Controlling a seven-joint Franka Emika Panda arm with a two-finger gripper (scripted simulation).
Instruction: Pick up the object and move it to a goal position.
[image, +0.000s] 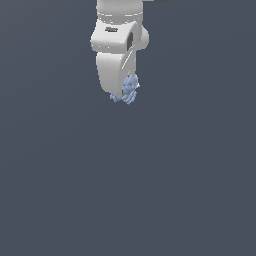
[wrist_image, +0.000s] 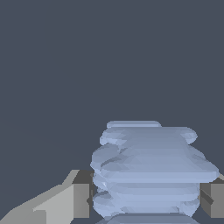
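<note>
Gripper (wrist_image: 146, 201) closed on object (wrist_image: 148, 170), pads (wrist_image: 81, 199) pressing both sides. Object lumpy, hangs below gripper; risk: slips out during fast move.

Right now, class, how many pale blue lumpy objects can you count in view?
1. The blue lump sits between the gripper fingers, at the arm's lower end. None other shows.

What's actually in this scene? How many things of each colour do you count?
Pale blue: 1, the lumpy object, held between the fingers of the claw.
White: 1, the robot arm with its claw.
Total: 2.
</note>
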